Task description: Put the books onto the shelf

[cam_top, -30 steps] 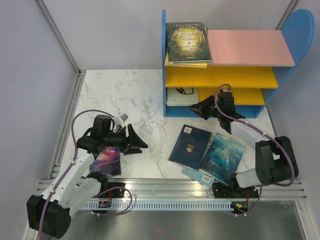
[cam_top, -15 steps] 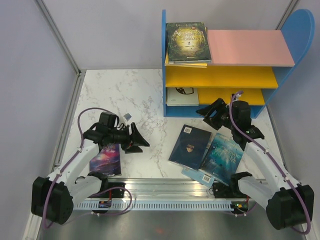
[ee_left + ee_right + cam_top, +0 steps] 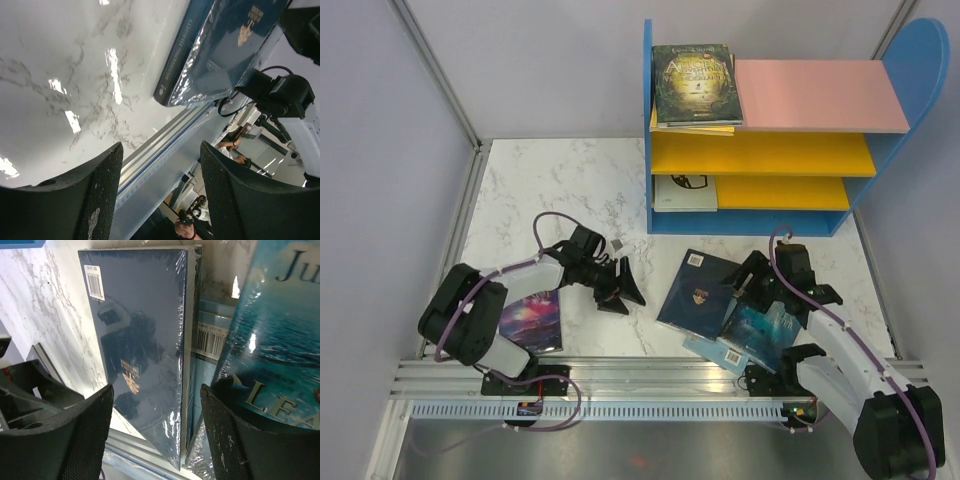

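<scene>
The shelf (image 3: 790,95) stands at the back right, with a dark green book (image 3: 695,85) on a yellow one (image 3: 692,128) at the left end of its pink top and a pale book (image 3: 683,192) on its lower yellow board. A dark navy book (image 3: 698,290) (image 3: 145,340) (image 3: 220,50) and a teal ocean book (image 3: 765,315) (image 3: 280,340) lie on the table, overlapping a light-blue book (image 3: 720,350) (image 3: 210,340). A purple galaxy book (image 3: 532,320) lies at the left. My right gripper (image 3: 745,285) (image 3: 157,390) hangs open over the navy book's right edge. My left gripper (image 3: 628,293) (image 3: 161,150) is open and empty, left of the navy book.
The metal rail (image 3: 650,375) runs along the table's near edge, just beyond the lying books. The left arm's cable (image 3: 545,225) loops above the marble. Grey walls close in the left and back sides.
My right gripper has opened and drawn back from the shelf's lower yellow board to above the books on the table. My left gripper has swung right toward the navy book.
</scene>
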You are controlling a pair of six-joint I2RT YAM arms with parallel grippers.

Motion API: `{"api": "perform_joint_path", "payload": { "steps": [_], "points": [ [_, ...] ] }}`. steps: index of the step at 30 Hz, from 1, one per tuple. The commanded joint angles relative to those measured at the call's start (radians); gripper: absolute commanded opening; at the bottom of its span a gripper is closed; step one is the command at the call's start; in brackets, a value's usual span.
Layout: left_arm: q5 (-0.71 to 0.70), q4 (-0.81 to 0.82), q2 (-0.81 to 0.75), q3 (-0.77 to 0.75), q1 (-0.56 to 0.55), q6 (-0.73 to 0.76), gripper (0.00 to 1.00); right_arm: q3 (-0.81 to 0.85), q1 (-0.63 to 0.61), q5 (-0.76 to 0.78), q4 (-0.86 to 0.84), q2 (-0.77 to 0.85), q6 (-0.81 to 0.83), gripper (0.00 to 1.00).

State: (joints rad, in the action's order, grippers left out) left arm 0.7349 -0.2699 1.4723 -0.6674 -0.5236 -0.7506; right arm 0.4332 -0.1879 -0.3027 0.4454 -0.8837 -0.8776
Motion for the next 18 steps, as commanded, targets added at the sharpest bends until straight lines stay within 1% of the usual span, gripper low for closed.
{"api": "perform_joint_path", "payload": {
  "steps": [1,4,8,9,11,12,15,18],
  "points": [
    [-0.015,0.113,0.072,-0.066,-0.003,-0.021,0.66,-0.101,-0.010,0.001,0.007,0.044,-0.021,0.74],
    [-0.028,0.132,0.138,-0.092,-0.006,-0.021,0.66,-0.171,-0.059,0.007,-0.037,0.063,-0.070,0.74],
    [-0.045,0.139,0.230,-0.135,-0.016,-0.012,0.66,-0.179,-0.151,0.106,-0.045,0.034,-0.099,0.74],
    [-0.046,0.143,0.267,-0.150,-0.019,-0.010,0.66,-0.166,-0.192,0.122,-0.048,-0.010,-0.103,0.74],
    [-0.037,0.153,0.305,-0.164,-0.033,-0.012,0.66,-0.149,-0.237,0.167,-0.060,-0.070,-0.110,0.74],
    [-0.034,0.155,0.321,-0.176,-0.039,-0.013,0.66,-0.127,-0.281,0.184,-0.063,-0.133,-0.116,0.73],
    [-0.025,0.164,0.371,-0.192,-0.068,-0.012,0.66,-0.096,-0.347,0.227,-0.079,-0.230,-0.141,0.73],
    [0.000,0.193,0.393,-0.186,-0.090,-0.021,0.66,-0.103,-0.401,0.244,-0.126,-0.276,-0.196,0.73]
  ]
}}
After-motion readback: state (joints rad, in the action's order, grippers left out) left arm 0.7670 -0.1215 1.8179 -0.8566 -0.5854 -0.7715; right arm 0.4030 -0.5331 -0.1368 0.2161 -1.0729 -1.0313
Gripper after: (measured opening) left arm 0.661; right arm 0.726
